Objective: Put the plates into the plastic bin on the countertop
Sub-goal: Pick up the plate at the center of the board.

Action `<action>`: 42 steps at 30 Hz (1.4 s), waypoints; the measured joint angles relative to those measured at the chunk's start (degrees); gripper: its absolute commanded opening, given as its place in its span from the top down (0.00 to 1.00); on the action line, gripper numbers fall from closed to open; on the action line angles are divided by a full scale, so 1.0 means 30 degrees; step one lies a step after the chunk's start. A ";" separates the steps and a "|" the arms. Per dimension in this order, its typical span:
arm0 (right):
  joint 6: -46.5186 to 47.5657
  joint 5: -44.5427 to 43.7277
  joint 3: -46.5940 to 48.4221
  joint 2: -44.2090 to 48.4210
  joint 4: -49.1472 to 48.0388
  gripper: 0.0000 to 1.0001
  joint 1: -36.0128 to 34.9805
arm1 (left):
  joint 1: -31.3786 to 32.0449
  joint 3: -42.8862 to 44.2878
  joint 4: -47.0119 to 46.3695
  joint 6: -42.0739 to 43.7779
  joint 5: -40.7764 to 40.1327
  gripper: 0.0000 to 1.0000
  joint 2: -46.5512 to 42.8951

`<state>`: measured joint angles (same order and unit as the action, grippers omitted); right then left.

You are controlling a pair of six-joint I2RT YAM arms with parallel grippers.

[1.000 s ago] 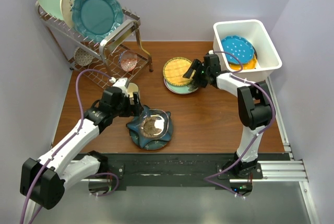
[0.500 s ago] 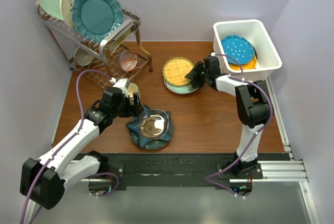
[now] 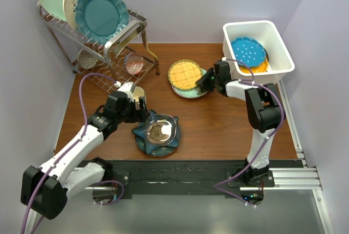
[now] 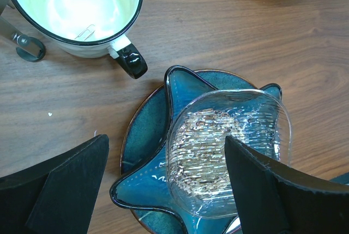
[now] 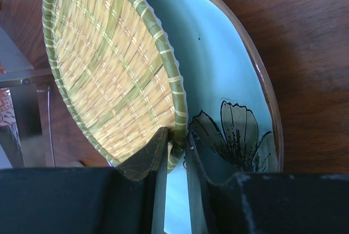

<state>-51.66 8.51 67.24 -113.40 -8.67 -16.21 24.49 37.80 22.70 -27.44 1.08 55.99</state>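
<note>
The right tool [image 5: 175,142] is clamped on the near rim of a yellow lattice plate [image 5: 109,70], one finger above the rim and one below. In the overhead view this happens just right of centre on the brown wood counter [image 3: 218,130]. The yellow plate lies askew on a pale green plate [image 5: 232,65] painted with a dark flower, overhanging it toward the upper left. The green plate lies flat on the counter.

At the upper right of the overhead view, a white bin [image 3: 252,25] stands at the counter's far right corner. It holds a blue dotted plate [image 3: 248,50] lying on an orange plate [image 3: 262,68], of which only an edge shows.

At lower left, the left tool [image 4: 166,187] hangs with its fingers wide apart and holds nothing. It is above a dark teal plate [image 4: 144,136] with star-shaped points. A clear ribbed glass dish [image 4: 229,147] rests on that plate.

A cream cup [image 4: 76,5] with a black rim and handle stands on the counter just beside the teal plate. In the wrist view it is at upper left.

A wire rack [image 3: 124,33] fills the overhead view's upper left corner, with three plates [image 3: 101,13] standing upright in it.
</note>
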 measured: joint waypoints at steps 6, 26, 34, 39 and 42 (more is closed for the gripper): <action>-0.0029 0.0095 -0.0153 0.0051 -0.0168 0.96 0.0029 | 0.0000 -0.0007 0.0007 0.0000 0.0000 0.08 -0.0022; 0.0911 0.0444 -0.0357 0.2375 0.1581 1.00 -0.0007 | 0.0000 -0.0073 -0.0007 0.0000 0.0007 0.08 -0.0168; 0.1166 0.0532 -0.0357 0.3235 0.2040 1.00 0.0175 | 0.0000 -0.0073 -0.0117 0.0000 0.0022 0.08 -0.0168; 0.1224 0.0678 -0.0357 0.3446 0.2237 1.00 0.0488 | 0.0000 -0.0073 -0.0270 0.0000 0.0073 0.08 -0.0168; 0.1224 0.0962 -0.0357 0.3657 0.2382 1.00 0.0663 | 0.0000 -0.0073 -0.0270 0.0000 0.0080 0.08 -0.0168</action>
<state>-47.99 11.40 66.17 -102.43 -1.52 -14.22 24.49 37.58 21.89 -27.44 1.32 55.48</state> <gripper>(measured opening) 0.126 0.915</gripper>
